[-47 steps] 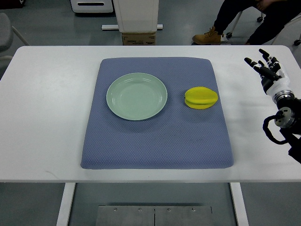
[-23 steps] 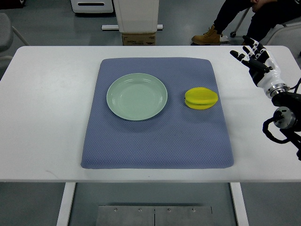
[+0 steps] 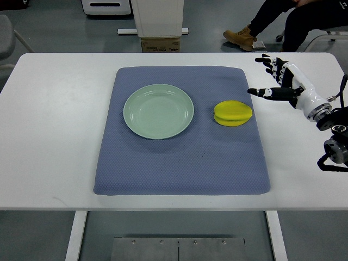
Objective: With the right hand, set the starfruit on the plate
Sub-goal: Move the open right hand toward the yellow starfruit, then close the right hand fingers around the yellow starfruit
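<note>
The right hand (image 3: 283, 81), fingers spread and empty, hovered at two o'clock from the starfruit (image 3: 232, 113); the plate (image 3: 158, 111) lay at nine.

Bright, even overhead light; soft faint shadows; sharp focus, no glare.

Right hand (image 3: 284, 81): white shell, black finger joints and black fingertips. Wrist: metallic ring, then black housing with a round silver joint cap. Black cable loops beside the forearm.
</note>
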Controlling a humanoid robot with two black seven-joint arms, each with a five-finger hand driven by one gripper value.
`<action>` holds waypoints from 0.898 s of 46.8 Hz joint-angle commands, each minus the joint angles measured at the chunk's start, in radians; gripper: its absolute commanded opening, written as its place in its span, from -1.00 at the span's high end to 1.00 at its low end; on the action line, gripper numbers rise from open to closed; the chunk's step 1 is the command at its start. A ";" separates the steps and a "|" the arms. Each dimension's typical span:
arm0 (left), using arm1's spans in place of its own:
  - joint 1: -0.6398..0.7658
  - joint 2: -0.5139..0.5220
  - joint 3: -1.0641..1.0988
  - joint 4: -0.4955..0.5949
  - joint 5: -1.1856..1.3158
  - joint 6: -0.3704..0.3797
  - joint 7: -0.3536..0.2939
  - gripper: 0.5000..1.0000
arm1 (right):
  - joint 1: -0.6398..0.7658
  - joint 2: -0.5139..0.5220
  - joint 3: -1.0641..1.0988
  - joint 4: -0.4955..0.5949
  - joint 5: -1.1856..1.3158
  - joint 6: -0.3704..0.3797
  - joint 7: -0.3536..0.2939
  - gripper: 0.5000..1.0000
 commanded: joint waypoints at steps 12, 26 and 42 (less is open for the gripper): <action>0.000 0.000 0.000 0.000 0.000 0.001 0.000 -1.00 | 0.125 0.003 -0.307 0.018 -0.100 -0.154 0.000 -1.00; 0.000 0.000 0.000 0.000 0.000 0.001 0.000 -1.00 | 0.139 0.045 -0.335 0.006 -0.099 -0.179 -0.014 -1.00; 0.000 0.000 0.000 0.000 0.000 0.001 0.000 -1.00 | 0.141 0.048 -0.384 -0.025 -0.091 -0.176 -0.061 -1.00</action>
